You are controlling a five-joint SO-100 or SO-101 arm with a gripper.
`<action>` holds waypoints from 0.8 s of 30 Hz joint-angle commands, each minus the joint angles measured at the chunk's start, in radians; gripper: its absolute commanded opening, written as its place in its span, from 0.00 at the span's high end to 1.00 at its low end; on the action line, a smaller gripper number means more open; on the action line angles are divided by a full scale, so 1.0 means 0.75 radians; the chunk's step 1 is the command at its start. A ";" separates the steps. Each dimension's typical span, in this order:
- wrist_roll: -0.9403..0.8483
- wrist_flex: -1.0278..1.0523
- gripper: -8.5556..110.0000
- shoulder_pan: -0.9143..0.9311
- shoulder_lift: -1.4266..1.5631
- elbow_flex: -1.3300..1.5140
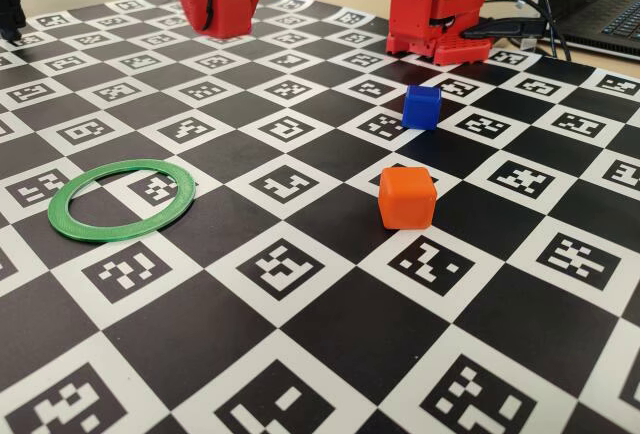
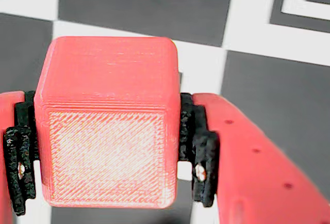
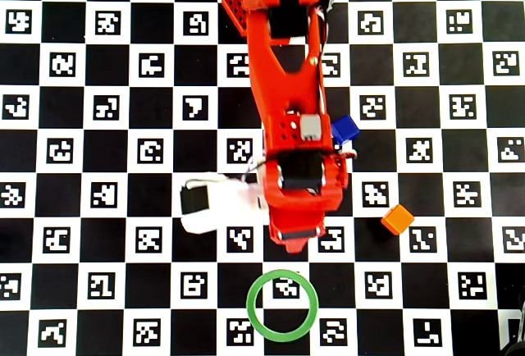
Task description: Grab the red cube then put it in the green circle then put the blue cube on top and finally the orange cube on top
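Note:
My gripper (image 2: 109,168) is shut on the red cube (image 2: 108,115), and its black pads (image 2: 200,152) press the cube's left and right sides. In the fixed view the gripper (image 1: 224,20) holds the red cube (image 1: 236,9) at the far side of the board. The arm hides the cube in the overhead view. The green circle (image 1: 115,232) lies flat and empty at the near left; overhead, the green circle (image 3: 249,307) lies just below the gripper end of the arm. The blue cube (image 1: 421,107) and the orange cube (image 1: 406,197) stand apart on the right.
The checkered marker board (image 1: 330,354) covers the table. The arm's red base (image 1: 440,4) stands at the back right, with cables and a laptop behind it. In the overhead view the blue cube (image 3: 344,129) sits right beside the arm and the orange cube (image 3: 398,220) further right.

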 commanded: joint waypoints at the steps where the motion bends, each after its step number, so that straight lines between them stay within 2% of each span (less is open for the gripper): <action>1: 0.012 -0.053 0.88 -0.022 -0.043 -0.215; 10: -0.012 -0.092 0.88 -0.025 -0.401 -0.599; 24: -0.012 -0.211 0.88 0.027 -0.579 -0.759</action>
